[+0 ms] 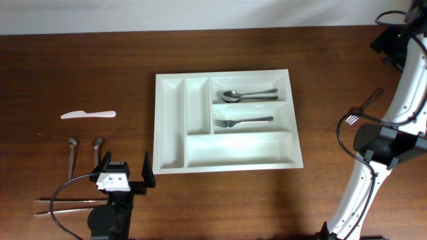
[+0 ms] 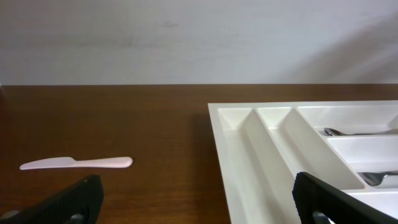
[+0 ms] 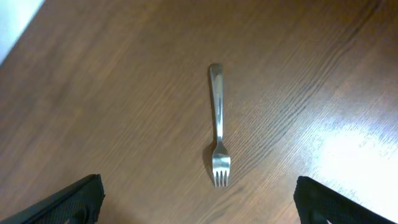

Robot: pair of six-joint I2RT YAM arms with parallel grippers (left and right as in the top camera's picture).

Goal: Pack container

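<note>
Left claw (image 1: 125, 168) & right claw (image 3: 205, 202) both gape wide, holding nothing. 1 big white plastic cutlery tray (image 1: 240, 150) sits mid brown wood table (image 1: 80, 67). Its top wide slot has what looks like 2 metal spoons (image 1: 247, 96), the next slot 1 metal fork (image 1: 243, 122). Left of tray: 1 white plastic knife (image 1: 88, 115), 2 loose spoons (image 1: 72, 150). L claw hovers well above the table by the tray's near-left corner. R claw looks down over 1 loose fork (image 3: 217, 124), well right of tray.
</note>
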